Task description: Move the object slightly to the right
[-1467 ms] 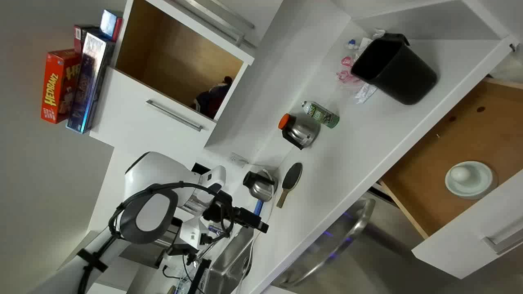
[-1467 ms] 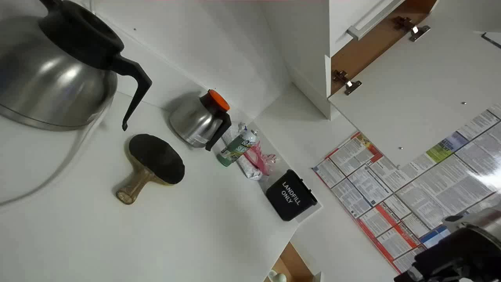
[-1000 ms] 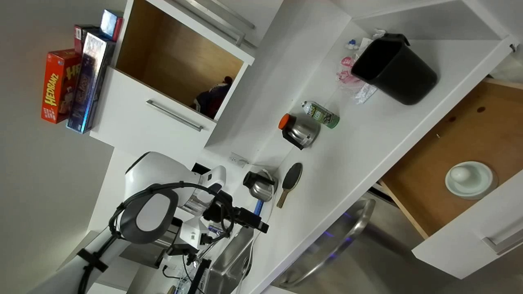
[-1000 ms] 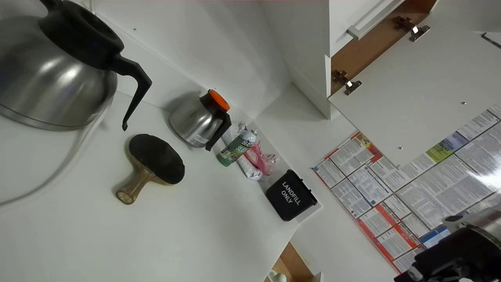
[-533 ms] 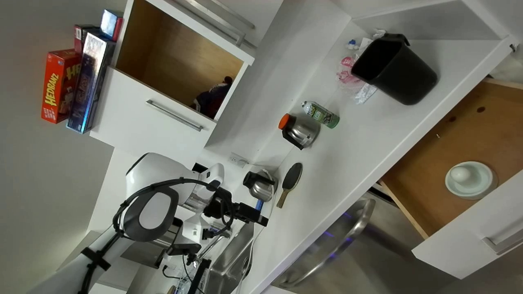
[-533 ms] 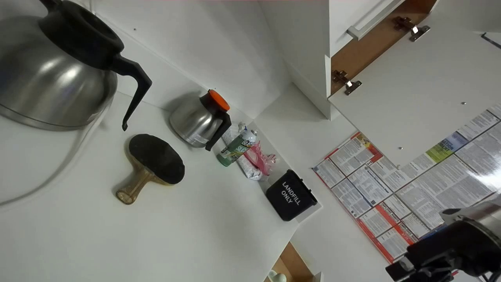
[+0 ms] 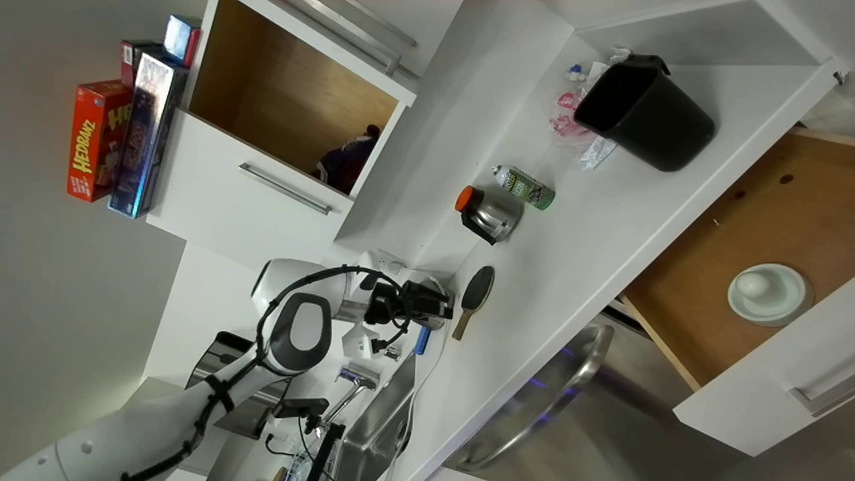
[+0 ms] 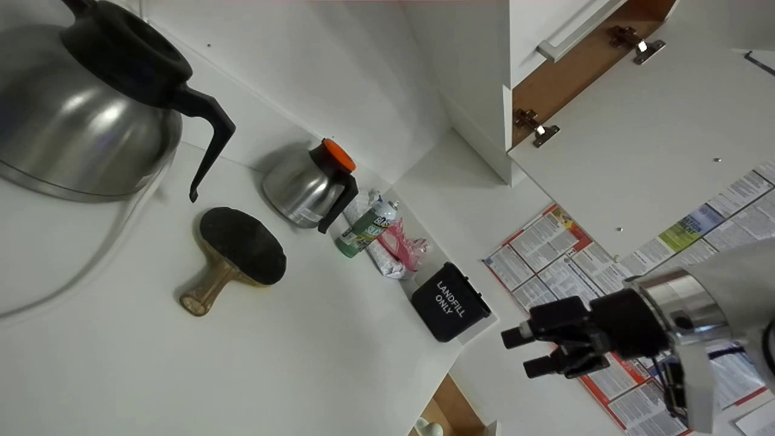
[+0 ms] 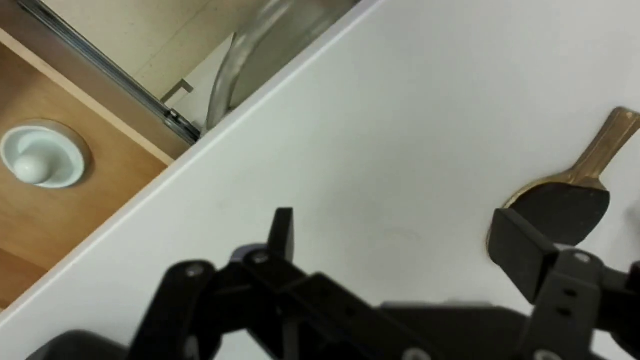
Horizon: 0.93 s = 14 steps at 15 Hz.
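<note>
The object is a paddle with a black oval face and a tan wooden handle. It lies flat on the white counter, in both exterior views (image 7: 477,288) (image 8: 242,245) and at the right of the wrist view (image 9: 565,207). My gripper (image 9: 395,225) is open and empty, with its two fingers wide apart. In the wrist view its right finger covers part of the paddle's rounded edge; the paddle is not between the fingers. In an exterior view the gripper (image 8: 524,353) is in the air at the right, and in an exterior view it (image 7: 449,305) shows in front of a steel pot.
A steel carafe with an orange lid (image 7: 497,217) and a spray can (image 7: 526,188) stand behind the paddle. A large steel pot (image 8: 79,121) and a white cable (image 8: 91,263) are near it. A black bin (image 7: 651,113) stands farther along. An open drawer (image 7: 768,200) juts out below.
The arm has swung toward the paddle, up and right in an exterior view, and further into the picture from the right edge in an exterior view. The paddle has not moved.
</note>
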Tool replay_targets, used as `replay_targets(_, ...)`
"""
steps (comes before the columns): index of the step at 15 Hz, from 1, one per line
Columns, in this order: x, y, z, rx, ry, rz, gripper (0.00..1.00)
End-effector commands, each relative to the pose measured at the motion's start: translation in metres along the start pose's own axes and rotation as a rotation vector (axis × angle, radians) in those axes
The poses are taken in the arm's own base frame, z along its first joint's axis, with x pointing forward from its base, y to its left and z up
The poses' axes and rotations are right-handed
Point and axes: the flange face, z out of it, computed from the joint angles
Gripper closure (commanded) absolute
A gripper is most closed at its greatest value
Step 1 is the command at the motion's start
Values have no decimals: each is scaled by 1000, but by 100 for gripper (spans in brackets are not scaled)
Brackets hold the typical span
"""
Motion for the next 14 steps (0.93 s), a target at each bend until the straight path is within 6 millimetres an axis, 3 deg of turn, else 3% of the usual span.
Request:
replay_targets(1,30,-26,37,-9,68,31,0)
replay_targets(7,58,-56,79,-8,139,62,0)
replay_targets(8,45,-49,73,-3,127,45,0)
replay_targets(14,55,-54,82,-5,121,52,0)
